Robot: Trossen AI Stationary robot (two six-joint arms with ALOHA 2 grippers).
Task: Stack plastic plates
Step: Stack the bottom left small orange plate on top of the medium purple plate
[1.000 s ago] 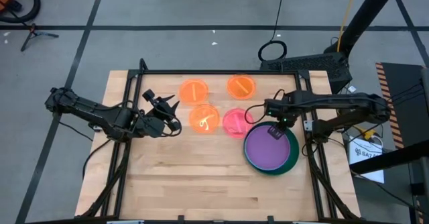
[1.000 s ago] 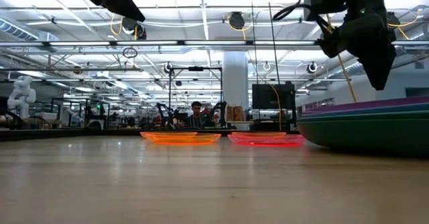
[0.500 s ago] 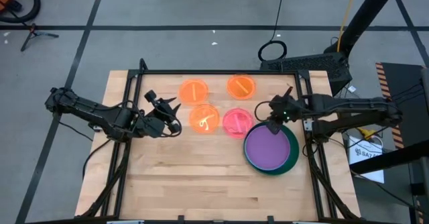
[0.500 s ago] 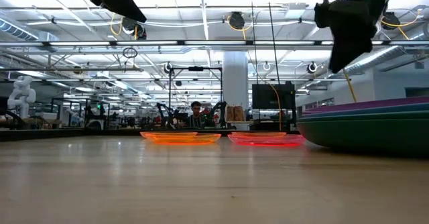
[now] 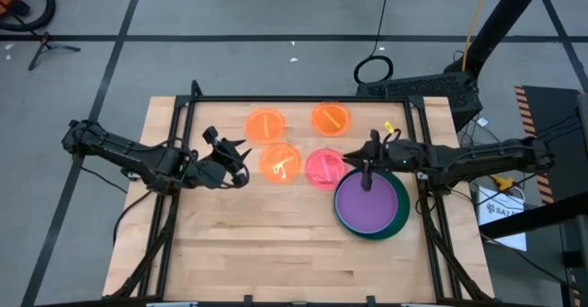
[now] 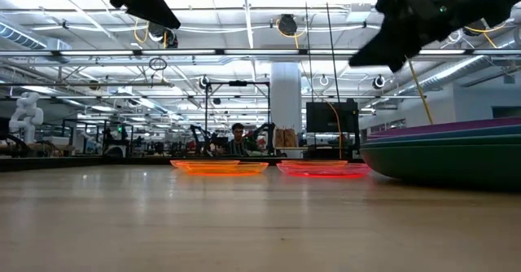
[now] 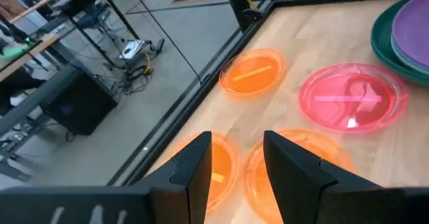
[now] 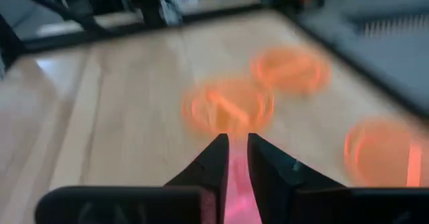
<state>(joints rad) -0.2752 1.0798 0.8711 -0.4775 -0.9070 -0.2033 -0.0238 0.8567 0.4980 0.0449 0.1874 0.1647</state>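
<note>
A stack of plastic plates [image 5: 371, 206] rests on the table's right part, purple on top [image 5: 367, 208], a blue rim and a dark green one [image 6: 456, 164] under it. A pink plate [image 5: 323, 169] lies flat just left of the stack. Three orange plates [image 5: 280, 163] [image 5: 265, 124] [image 5: 331, 119] lie flat farther left and toward the far edge. My right gripper [image 5: 360, 167] hangs above the gap between the stack and the pink plate, pointing toward the table's left, its fingers [image 8: 218, 158] a narrow gap apart and holding nothing. My left gripper [image 5: 241, 167] hovers open beside the nearest orange plate [image 7: 295, 163].
A black metal frame [image 5: 276, 99] runs along the table's far edge and down both sides. Bare wooden tabletop [image 5: 276, 252] fills the near half. Beyond the table the low view shows a large hall with benches and a person [image 6: 238, 133] far off.
My right gripper has risen from over the purple plate, drawn toward the stack's far-left rim and tipped from pointing down to pointing almost level toward the table's left. The plates have stayed where they were.
</note>
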